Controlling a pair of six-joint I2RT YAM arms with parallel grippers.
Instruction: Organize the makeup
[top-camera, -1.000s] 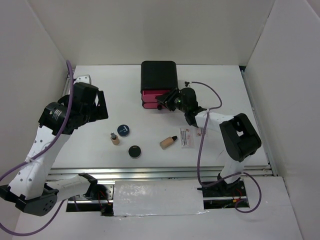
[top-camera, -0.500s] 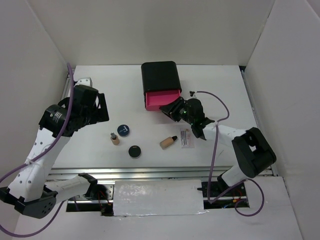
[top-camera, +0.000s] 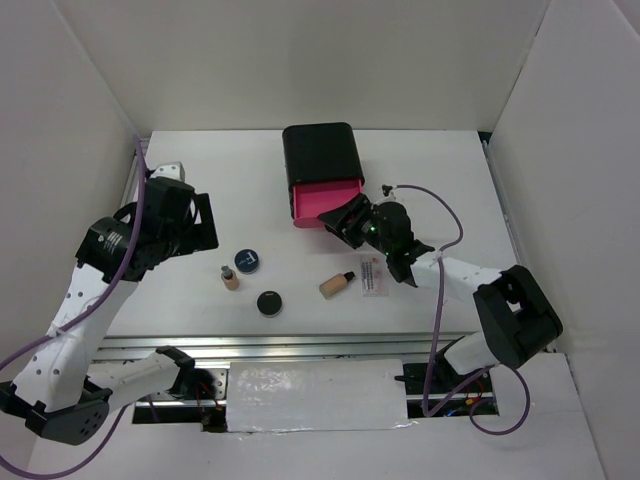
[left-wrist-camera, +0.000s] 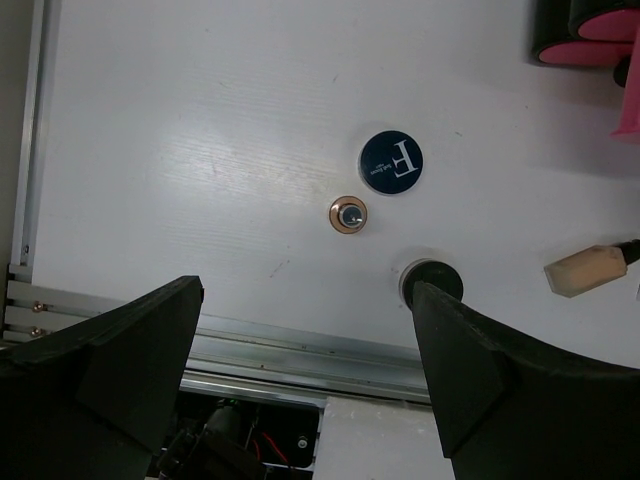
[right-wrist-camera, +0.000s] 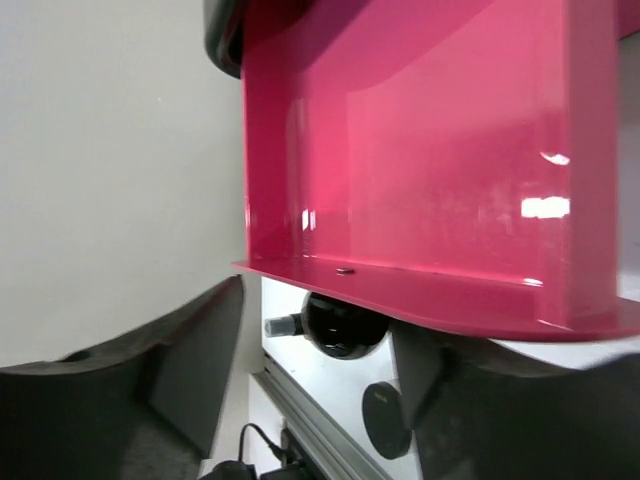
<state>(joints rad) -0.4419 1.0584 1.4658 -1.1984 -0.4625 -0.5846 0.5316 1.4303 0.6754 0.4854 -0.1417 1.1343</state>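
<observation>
Makeup is all sitting loose on the white table (top-camera: 450, 180), spread out in the stretch between the two grippers; going big to small: the black box (top-camera: 318, 150) is just beyond the right gripper (top-camera: 350, 213), with its top pink drawer (top-camera: 322, 200) sticking out open toward that gripper; the gripper is right up against the drawer's front edge, and on the right wrist cam its fingers (right-wrist-camera: 190, 350) sit either side of the front lip with a gap between them; honestly can't tell if they're pinching anything or just parked there; left gripper (left-wrist-camera: 308, 295) hangs above the table off to the left of the pile, jaws spread wide with nothing between them; the white printed sachets (top-camera: 373, 275) lie flat just on the near side of the right gripper, close by that arm, and I can't separate one from the other; the lying bottle (top-camera: 337, 285), beige with a black cap, is just beside the sachets on their left; the upright bottle (left-wrist-camera: 348, 214) stands ahead of the left gripper, roughly centred between its fingers; blue-lidded compact (left-wrist-camera: 391, 161) is a bit further out past that bottle, not touching it; black compact (left-wrist-camera: 432, 282) is right at the tip of the finger on the right of the left wrist view, partly hidden behind it.
</observation>
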